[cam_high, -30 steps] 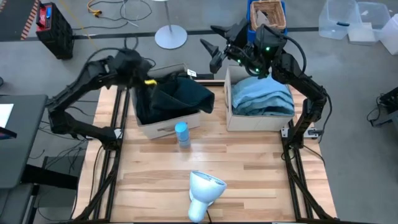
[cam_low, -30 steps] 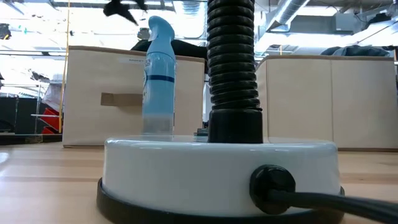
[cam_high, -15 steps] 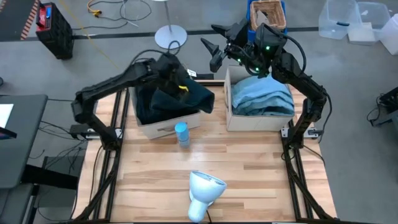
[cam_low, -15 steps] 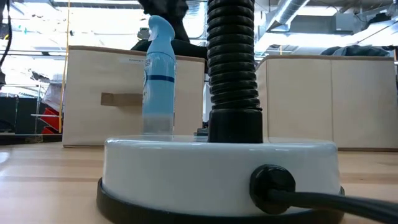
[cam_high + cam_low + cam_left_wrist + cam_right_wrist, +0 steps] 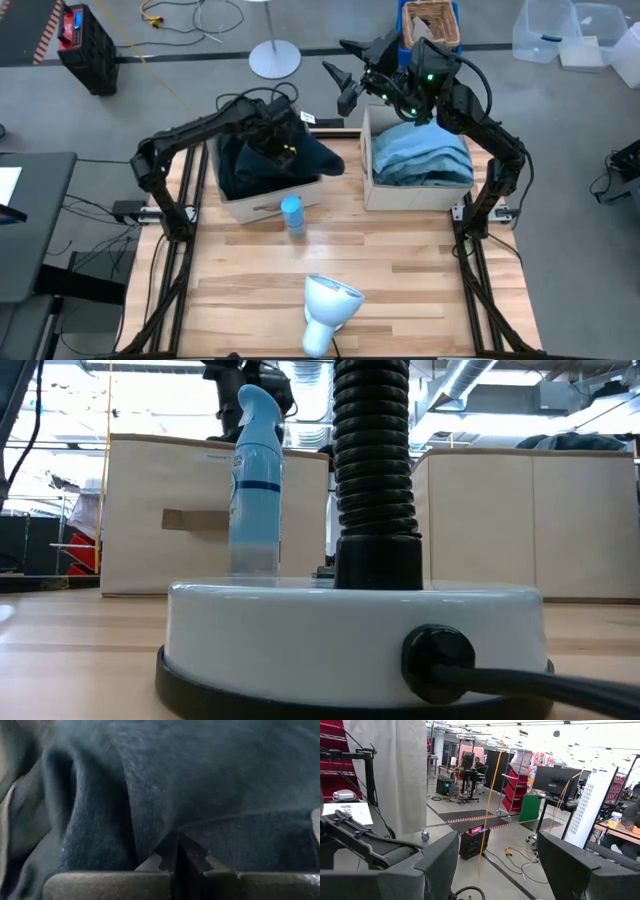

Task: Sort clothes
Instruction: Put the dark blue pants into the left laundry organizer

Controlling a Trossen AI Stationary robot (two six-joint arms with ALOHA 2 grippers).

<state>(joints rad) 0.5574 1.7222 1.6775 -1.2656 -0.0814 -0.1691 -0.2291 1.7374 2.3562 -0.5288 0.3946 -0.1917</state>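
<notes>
The left beige box (image 5: 262,203) holds dark clothes, with a dark teal-black garment (image 5: 310,158) on top that hangs over the box's right wall. My left gripper (image 5: 285,148) reaches down into this pile and is shut on the garment (image 5: 210,775). The right beige box (image 5: 415,192) holds turquoise and grey-blue clothes (image 5: 420,155). My right gripper (image 5: 345,68) hovers high over the gap behind the two boxes, open (image 5: 497,865), with nothing between its fingers. My left gripper pinches a small ridge of the dark teal-black garment's top surface (image 5: 150,837) between its closed fingertips (image 5: 192,857). It comes from above, slanting down from the table's left. Creases run out from the tips. The garment lies on the pile in the box; whether one layer or several is held, I cannot tell.
A small blue bottle (image 5: 292,215) stands upright just in front of the left box. A white lamp (image 5: 328,305) with a black ribbed neck (image 5: 375,460) stands near the table's front edge. Bare wood lies between lamp and boxes.
My left gripper has swung from the left box's far left corner toward the table's right, over the box, and gone down into the dark clothes. It has shut there on the dark teal-black garment.
</notes>
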